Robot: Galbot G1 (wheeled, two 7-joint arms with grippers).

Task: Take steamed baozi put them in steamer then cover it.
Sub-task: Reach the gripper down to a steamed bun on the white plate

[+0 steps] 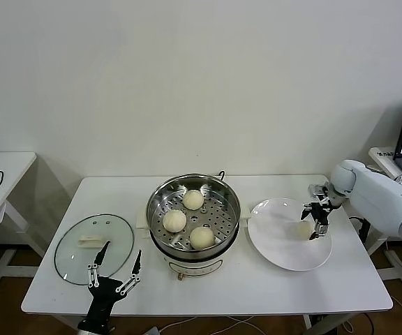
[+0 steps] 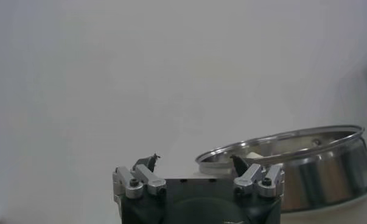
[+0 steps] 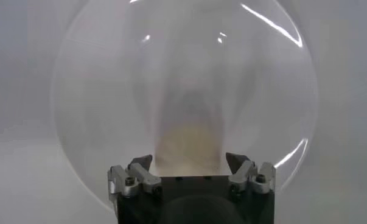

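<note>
- The right hand (image 1: 317, 222) hangs over the white plate (image 1: 285, 255) at about 3 o'clock from the steamer (image 1: 194, 216), its fingers pointing down on either side of the last steamed baozi (image 1: 303, 229).
- In the right wrist view the right hand's fingers (image 3: 140, 164) stand wide, with the pale bun (image 3: 189, 146) lying between and just beyond them; I cannot tell whether the pads touch the dough.
- That bun sits on the plate's far-right part, directly under the right hand, seen from the head view.
- The left hand (image 1: 116, 269) waits raised at the bench's near edge, at about 7 o'clock from the steamer, spread wide and holding nothing.
- The cover (image 1: 93, 248) lies flat on the bench (image 1: 257, 293) at 9 o'clock from the steamer; the left hand's fingertips hang over its near-right rim, without touching it.
- The cover's white handle (image 1: 91, 241) faces up near its middle.
- Three more buns rest on the perforated tray inside the steamer: one at 12 o'clock (image 1: 192, 199), one at 9 o'clock (image 1: 174, 220), one at 5 o'clock (image 1: 202, 237).
- The steamer stands uncovered at the middle of the bench, just left of the plate.
- In the left wrist view the steamer's shiny wall (image 2: 317, 170) shows beyond the left hand's open fingers (image 2: 148, 162).
</note>
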